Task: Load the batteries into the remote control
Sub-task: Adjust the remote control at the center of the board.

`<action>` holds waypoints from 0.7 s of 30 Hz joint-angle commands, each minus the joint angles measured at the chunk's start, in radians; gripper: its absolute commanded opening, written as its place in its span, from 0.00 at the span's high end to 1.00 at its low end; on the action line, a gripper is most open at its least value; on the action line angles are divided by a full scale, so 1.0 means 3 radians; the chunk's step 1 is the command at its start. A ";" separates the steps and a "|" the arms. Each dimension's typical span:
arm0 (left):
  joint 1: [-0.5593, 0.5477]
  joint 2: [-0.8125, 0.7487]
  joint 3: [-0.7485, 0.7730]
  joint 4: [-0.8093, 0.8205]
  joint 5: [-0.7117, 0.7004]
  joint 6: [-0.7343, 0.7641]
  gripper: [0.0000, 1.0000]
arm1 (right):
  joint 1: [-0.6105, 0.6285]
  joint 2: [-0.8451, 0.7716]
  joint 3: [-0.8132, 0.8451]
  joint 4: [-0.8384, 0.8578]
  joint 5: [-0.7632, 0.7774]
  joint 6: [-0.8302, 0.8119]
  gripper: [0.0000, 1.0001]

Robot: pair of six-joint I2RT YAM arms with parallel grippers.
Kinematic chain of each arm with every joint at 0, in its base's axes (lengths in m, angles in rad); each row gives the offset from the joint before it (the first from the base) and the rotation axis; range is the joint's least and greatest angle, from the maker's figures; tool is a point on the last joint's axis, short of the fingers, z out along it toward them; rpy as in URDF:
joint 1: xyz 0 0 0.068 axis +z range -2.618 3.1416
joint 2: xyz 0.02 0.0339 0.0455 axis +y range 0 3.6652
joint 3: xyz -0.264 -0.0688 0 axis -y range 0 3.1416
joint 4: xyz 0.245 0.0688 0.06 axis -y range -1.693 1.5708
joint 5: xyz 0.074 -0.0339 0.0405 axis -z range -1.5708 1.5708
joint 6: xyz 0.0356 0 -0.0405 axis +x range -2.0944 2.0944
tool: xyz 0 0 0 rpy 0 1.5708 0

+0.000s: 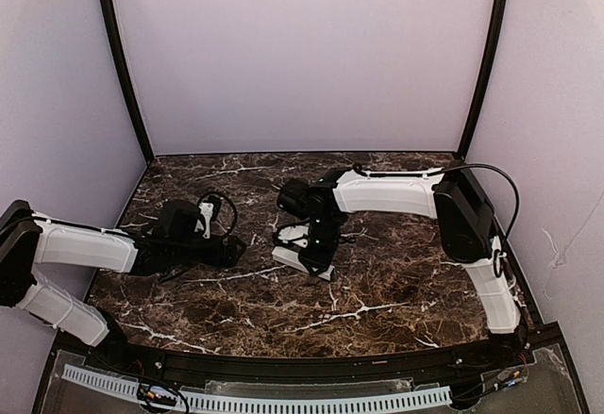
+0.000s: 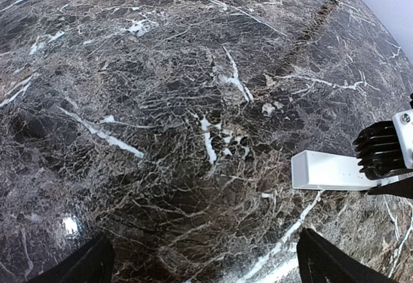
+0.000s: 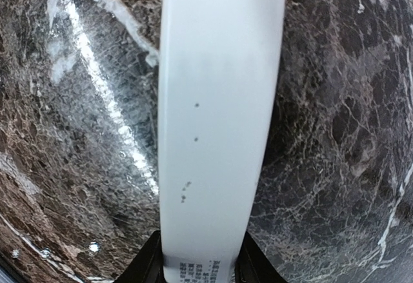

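Clamping the white remote control (image 3: 219, 115) near one end, the right pincer (image 3: 201, 267) presses its dark fingers against both long edges of the bar. The bar sits low near the middle of the dark marble worktop (image 1: 396, 282); whether it touches the surface cannot be told. The left pincer (image 2: 203, 257) hangs spread wide with nothing between its tips, just left of the remote's free end and apart from it.

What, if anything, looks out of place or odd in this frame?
Nothing spilled or damaged. The right gripper is shut on the remote control and the left gripper is open, yet no batteries show in any view.
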 commanded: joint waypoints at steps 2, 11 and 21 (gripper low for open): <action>0.0106 -0.0106 -0.0079 0.0095 0.0216 -0.0105 0.00 | 0.0028 0.0085 0.0034 0.0023 0.0002 -0.0008 0.69; 0.0147 -0.0164 -0.0191 0.0221 0.0513 -0.0148 0.00 | 0.0025 -0.0147 -0.0273 0.0161 -0.0091 -0.0030 0.82; 0.0141 0.0088 -0.0263 0.0637 0.1170 -0.0272 0.10 | 0.0132 -0.0440 -0.0737 0.0385 -0.0212 -0.0104 0.84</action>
